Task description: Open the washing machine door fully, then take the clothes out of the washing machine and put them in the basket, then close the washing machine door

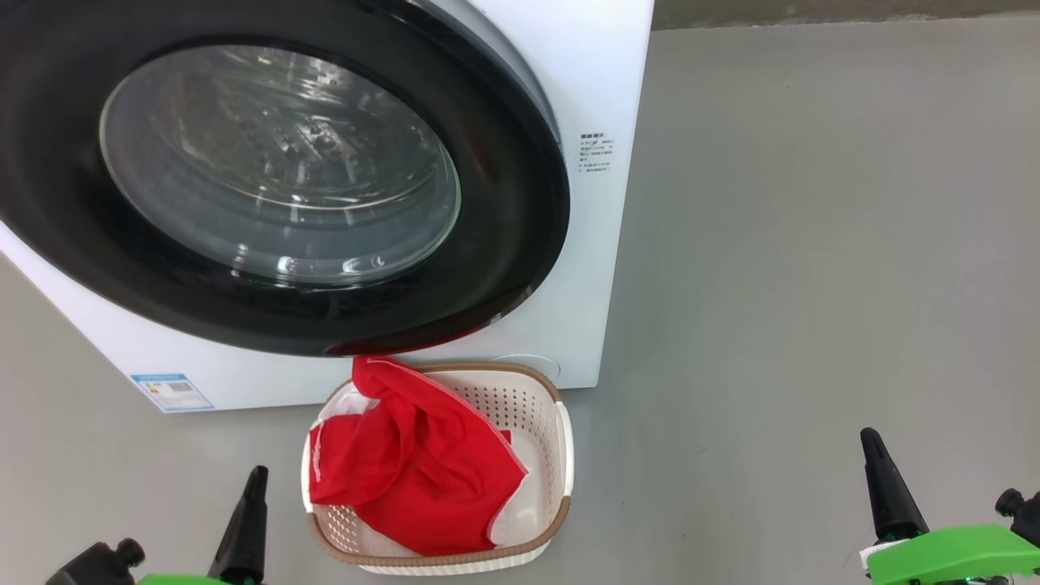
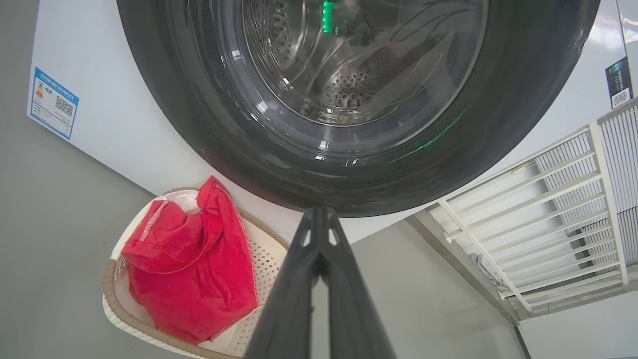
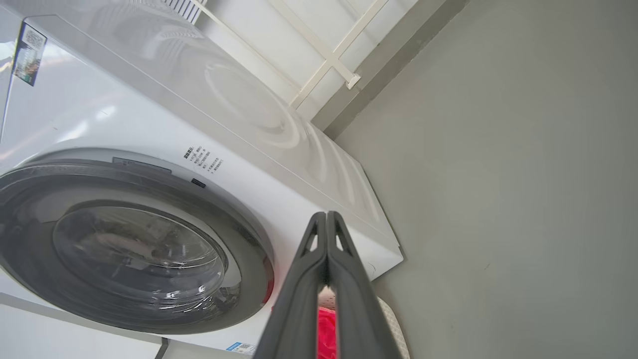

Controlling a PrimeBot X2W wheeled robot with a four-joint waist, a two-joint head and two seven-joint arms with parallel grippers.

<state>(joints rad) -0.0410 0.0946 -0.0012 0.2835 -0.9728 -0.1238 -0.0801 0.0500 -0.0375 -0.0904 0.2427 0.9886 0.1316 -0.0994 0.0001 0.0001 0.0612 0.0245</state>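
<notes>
Listing what you have before you: the washing machine (image 1: 593,73), white and front-loading, standing on the grey floor (image 1: 812,284), with a blue label (image 1: 172,392) at its lower front corner; the washing machine door (image 1: 276,171), glossy black rim round a bulging clear window, lying flush against the machine's front, with the perforated steel drum (image 2: 349,89) visible through the glass in your left wrist view; the basket (image 1: 543,406), cream with a brown rim, on the floor just in front of the machine, below the door's lower edge; the clothes (image 1: 414,467), bright red with white stitched edges, heaped inside the basket toward its left side, one fold rising above the far rim; your left gripper (image 1: 257,475), fingers pressed together and holding nothing, low and just left of the basket; your right gripper (image 1: 871,439), fingers likewise together and holding nothing, well apart to the basket's right, over bare floor; a white barred rail (image 2: 548,199) beside the machine.
</notes>
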